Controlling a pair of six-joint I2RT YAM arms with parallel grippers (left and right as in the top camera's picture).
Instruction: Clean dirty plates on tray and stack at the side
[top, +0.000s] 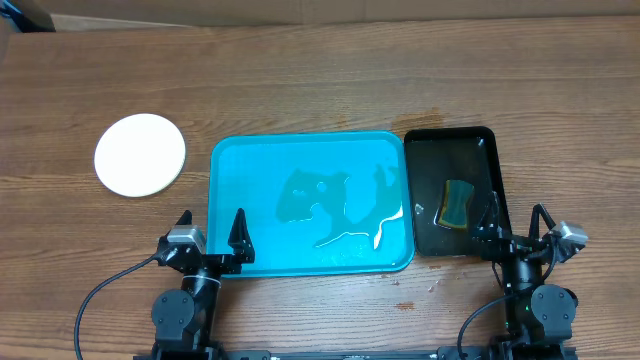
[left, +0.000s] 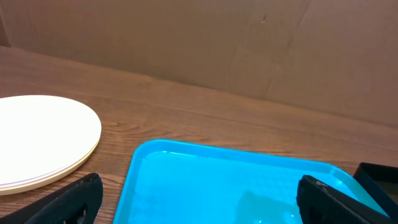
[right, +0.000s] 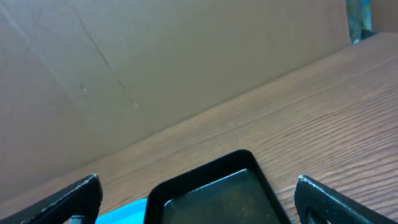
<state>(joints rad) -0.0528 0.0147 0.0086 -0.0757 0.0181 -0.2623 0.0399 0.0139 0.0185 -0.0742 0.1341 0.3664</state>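
Wide open and empty, the left gripper (left: 199, 190) sits at the near rim of the tray (top: 240, 170), the right gripper (right: 199, 186) by the black tray (top: 425, 150). Ahead of the left gripper the tray holds only a puddle (top: 330, 205); the plates (top: 140, 154) sit stacked off to its left. The job looks finished.

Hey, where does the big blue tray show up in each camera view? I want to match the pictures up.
Overhead: the blue tray lies in the middle of the picture.
Left wrist: the blue tray fills the lower middle and right.
Right wrist: only a sliver of the blue tray shows at the bottom left.
Shared landmark: the black tray, just right of it overhead, at the right edge in left wrist, bottom centre in right wrist.
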